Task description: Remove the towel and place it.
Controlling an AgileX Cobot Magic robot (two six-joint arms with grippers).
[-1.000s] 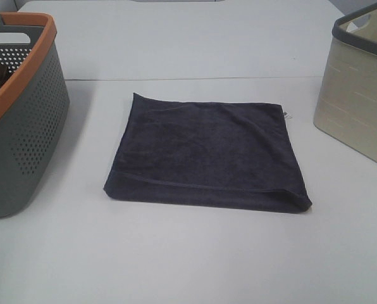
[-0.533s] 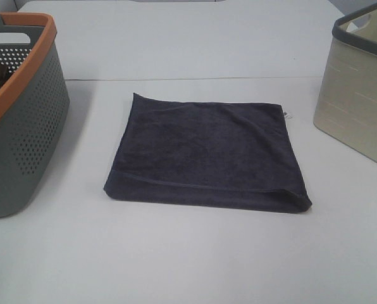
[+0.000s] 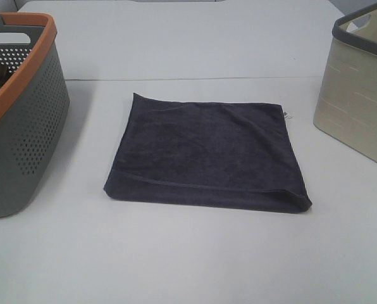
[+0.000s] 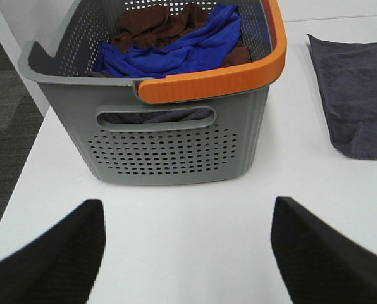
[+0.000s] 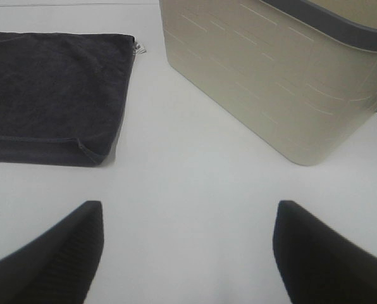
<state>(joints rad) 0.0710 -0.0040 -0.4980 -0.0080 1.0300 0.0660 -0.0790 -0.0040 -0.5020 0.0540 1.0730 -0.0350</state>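
Task status: appears complete or nearly so, judging from layout alone.

Towel [image 3: 204,155]: dark charcoal, folded to a rough square, lying flat on the white table [image 3: 188,253] in the centre of the exterior high frame. Hems neat along the lower edge; small white tag at its upper right corner. Nothing is touching it.

Grey basket [image 3: 24,126] with orange rim: left edge of the frame, well apart from the towel. The left wrist view shows a blue cloth [image 4: 176,50] and a brown cloth [image 4: 157,22] inside it. Beige bin [image 3: 359,107] with dark rim: right edge of the frame, near the towel's tag corner but not touching.

Left claw [image 4: 188,253]: jaws spread wide, nothing between them, only bare table below. It faces the basket's handle side; the towel's edge shows at the right of that view.

Right claw [image 5: 188,253]: jaws wide apart, empty, bare table beneath. Towel corner at upper left of that view, beige bin at upper right.

Neither arm appears in the exterior high frame, so both sit clear of the work area.

Judgement: towel is out of the basket and laid down; removal and placement look done. If the intended destination is the beige bin, one transfer is left. Cannot tell which from these views.
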